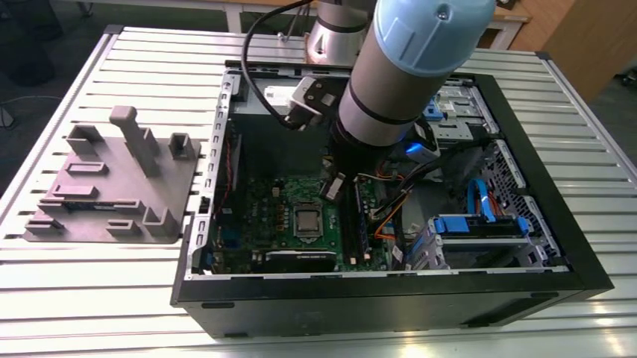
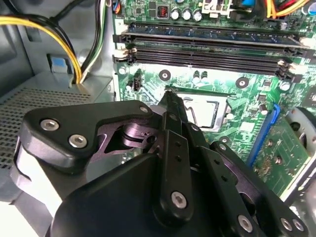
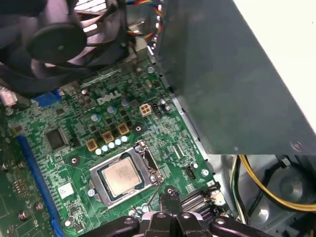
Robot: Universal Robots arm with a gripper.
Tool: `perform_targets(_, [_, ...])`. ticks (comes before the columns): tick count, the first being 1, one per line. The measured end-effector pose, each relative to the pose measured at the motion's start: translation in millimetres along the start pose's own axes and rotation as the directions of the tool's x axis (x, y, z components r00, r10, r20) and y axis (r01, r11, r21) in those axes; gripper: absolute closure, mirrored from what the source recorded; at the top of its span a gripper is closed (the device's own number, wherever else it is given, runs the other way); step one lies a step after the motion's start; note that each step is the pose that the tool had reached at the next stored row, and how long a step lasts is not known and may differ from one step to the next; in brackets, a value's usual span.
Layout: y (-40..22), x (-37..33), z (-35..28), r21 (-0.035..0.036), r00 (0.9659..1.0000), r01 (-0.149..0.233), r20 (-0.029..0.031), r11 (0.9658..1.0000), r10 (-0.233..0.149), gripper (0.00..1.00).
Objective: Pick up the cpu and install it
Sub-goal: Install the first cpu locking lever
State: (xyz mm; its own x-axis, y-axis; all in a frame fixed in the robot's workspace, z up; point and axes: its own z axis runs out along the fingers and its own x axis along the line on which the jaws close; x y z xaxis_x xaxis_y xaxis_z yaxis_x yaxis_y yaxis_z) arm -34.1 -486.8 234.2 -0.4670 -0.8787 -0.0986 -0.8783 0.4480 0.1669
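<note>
Exterior view, from its left: grey plastic tray with upright blocks (image 1: 110, 186) lies on the slatted metal table (image 1: 89, 283), close beside the open black computer case (image 1: 398, 298). Inside the case, the green motherboard (image 1: 283, 201) lies flat; small square cpu with shiny silver-grey metal top (image 1: 306, 221) sits in the dark socket with a metal frame (image 1: 307, 235) near board centre. Black graphics card (image 1: 298, 261) lies just beside the socket toward the case front wall. Grey-and-blue robot arm (image 1: 408, 67) reaches down into the case over the board; black gripper (image 1: 336, 186) hangs near the cpu, toward the exterior view's right of it, apart from it. Further right: orange and yellow cable bundle (image 1: 393, 216), blue drive bracket (image 1: 478, 224), perforated metal cage (image 1: 512, 179)

First wrist view: cpu (image 3: 121, 176) seated in the socket (image 3: 98, 190), frame around it, thin lever wire beside. Black round fan (image 3: 59, 47) hangs over one part of the board, grey sheet-metal wall (image 3: 227, 74) stands close on the other side. Gripper (image 3: 170, 210) fingertips close together, nothing between them, just beside the socket frame

Second wrist view: gripper (image 2: 170, 101) narrow tips meet in front of the cpu (image 2: 200, 108), hiding part of it; black memory slots (image 2: 207, 49) behind, yellow cables (image 2: 49, 29) along the case wall

Claw closed, holding nothing
</note>
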Motion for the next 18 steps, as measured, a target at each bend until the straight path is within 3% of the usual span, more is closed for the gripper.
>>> perform_targets(8, [-3.8, 7.6, -0.9, -0.0018, 0.9995, 0.031, -0.0045, 0.9995, -0.031, 0.90])
perform_targets(14, [-4.1, 7.8, -0.2, -0.0055, 0.9945, 0.103, -0.0157, 0.9946, -0.103, 0.90])
perform_targets(16, [-4.1, 7.8, -0.1, -0.0022, 0.9930, 0.116, -0.0222, 0.9932, -0.116, 0.90])
perform_targets(18, [-4.1, 7.8, -0.1, 0.0010, 0.9911, 0.129, -0.0327, 0.9916, -0.129, 0.90])
